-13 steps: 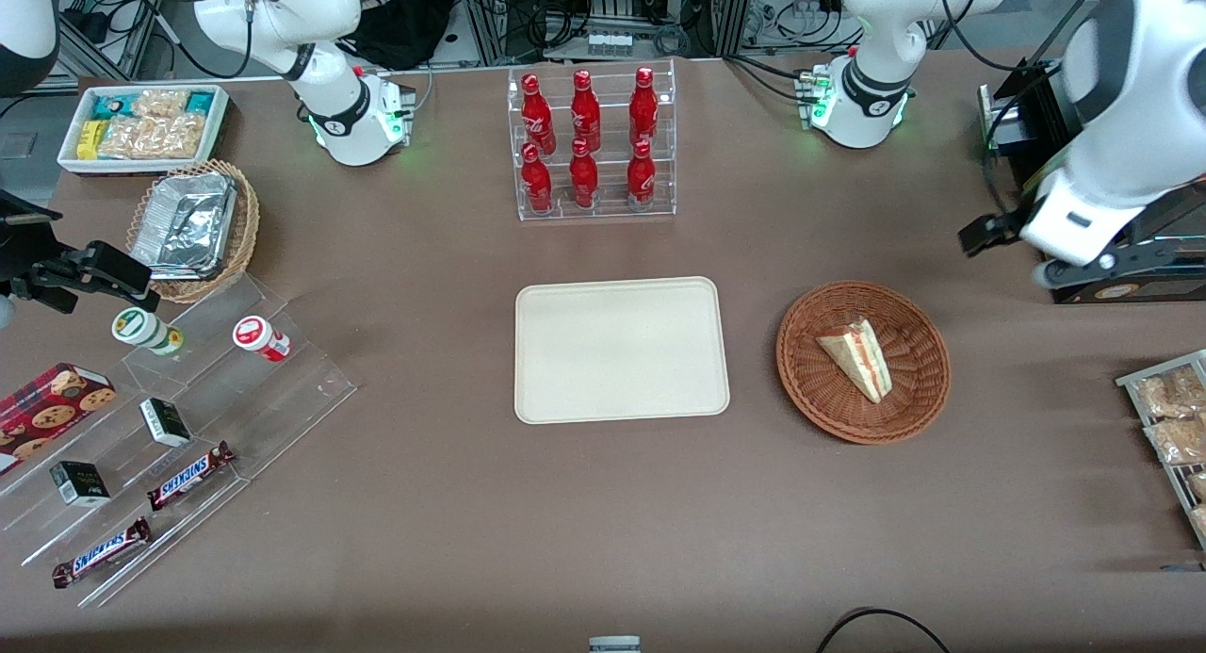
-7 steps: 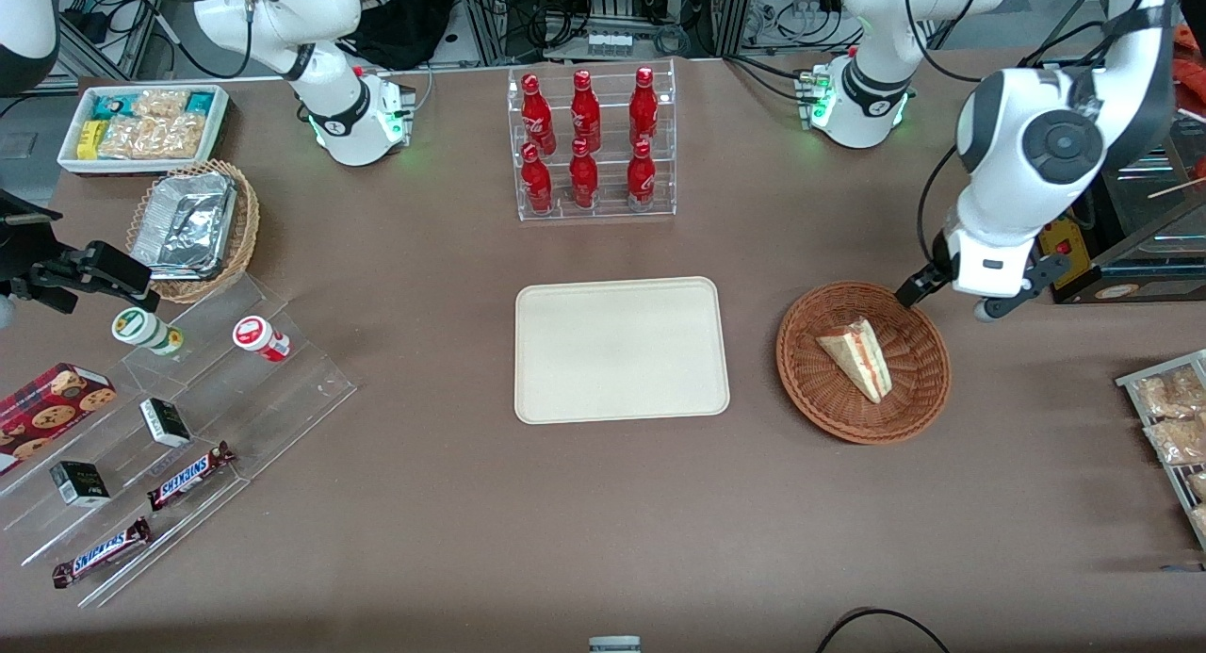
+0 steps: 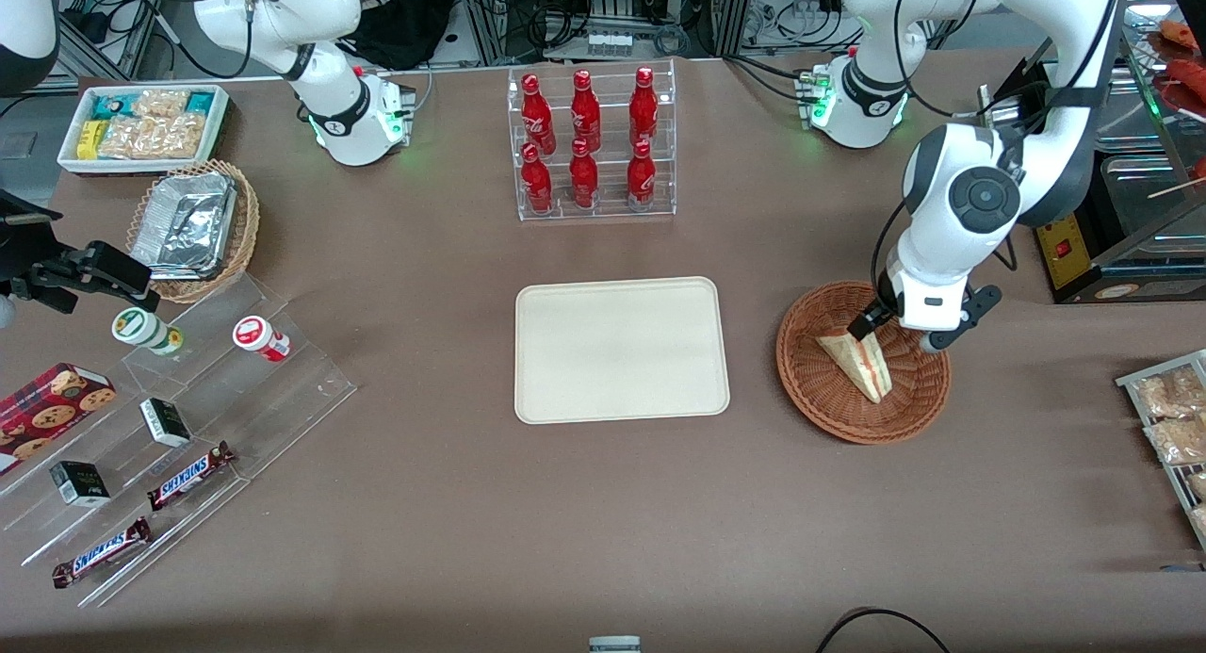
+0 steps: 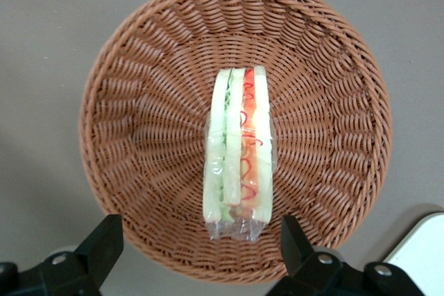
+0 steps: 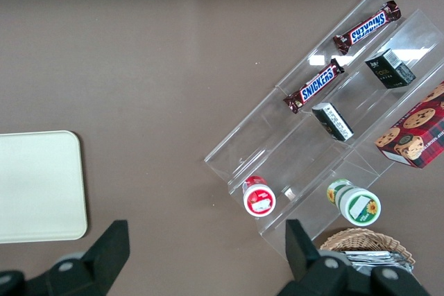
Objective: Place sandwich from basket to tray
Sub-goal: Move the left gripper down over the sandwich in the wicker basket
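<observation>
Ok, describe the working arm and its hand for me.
The arm is glossy white with rounded segments, dark grey joint bands and a round dark grey cap on one joint. A black cable runs along it. Its hand above the basket has a white body and two black fingers, set wide apart.
</observation>
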